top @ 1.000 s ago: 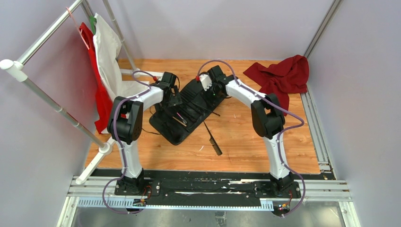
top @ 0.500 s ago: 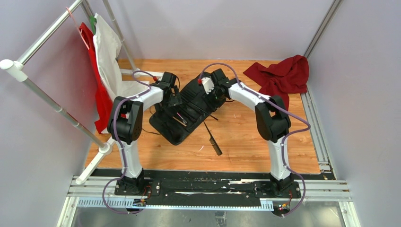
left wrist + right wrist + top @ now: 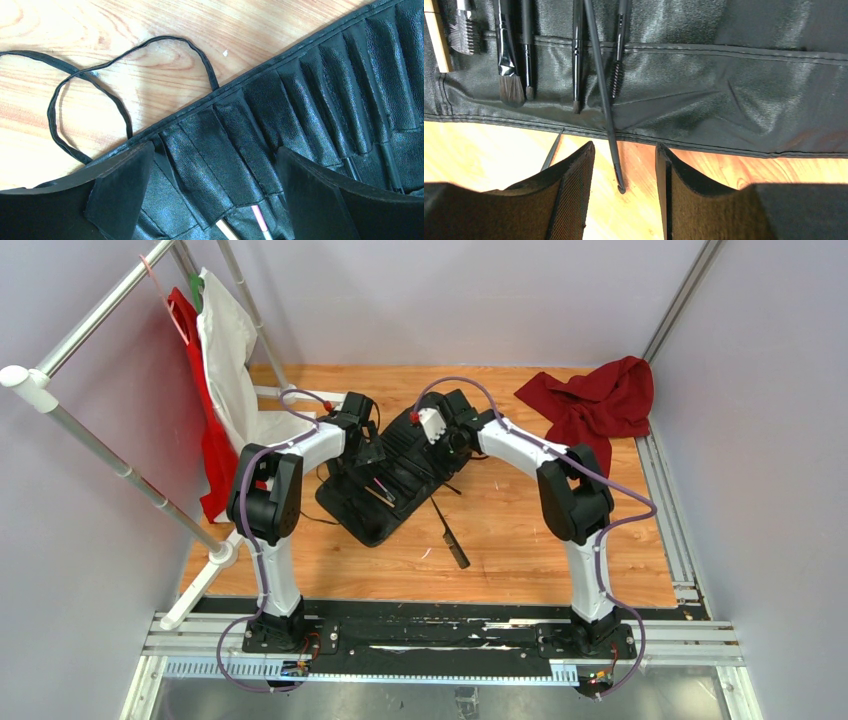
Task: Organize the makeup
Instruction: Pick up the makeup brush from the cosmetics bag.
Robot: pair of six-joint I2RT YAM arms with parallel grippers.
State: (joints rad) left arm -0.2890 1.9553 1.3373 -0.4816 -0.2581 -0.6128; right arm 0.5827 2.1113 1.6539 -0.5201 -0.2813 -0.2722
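The black slotted case [image 3: 385, 485] lies open mid-table. My left gripper [image 3: 369, 454] is open and empty, low over its pocket row [image 3: 280, 115]; a pink handle [image 3: 260, 220] and a tan handle [image 3: 227, 231] stick out of pockets between its fingers. My right gripper [image 3: 455, 452] is open at the case's other edge. In the right wrist view the gripper [image 3: 624, 150] straddles the tip of a thin black stick-like tool [image 3: 604, 95] that lies loose across the case onto the wood, not touching it. A comb [image 3: 466, 30] and several brushes [image 3: 509, 70] sit in slots.
A loose black comb [image 3: 451, 535] lies on the wood in front of the case. The case's tie cord [image 3: 90, 100] loops on the table by the left gripper. A red cloth [image 3: 600, 400] lies at back right. A clothes rack with garments [image 3: 215, 380] stands at left.
My right gripper has moved a little nearer, to the case's edge over the thin loose tool. The left arm has not moved.
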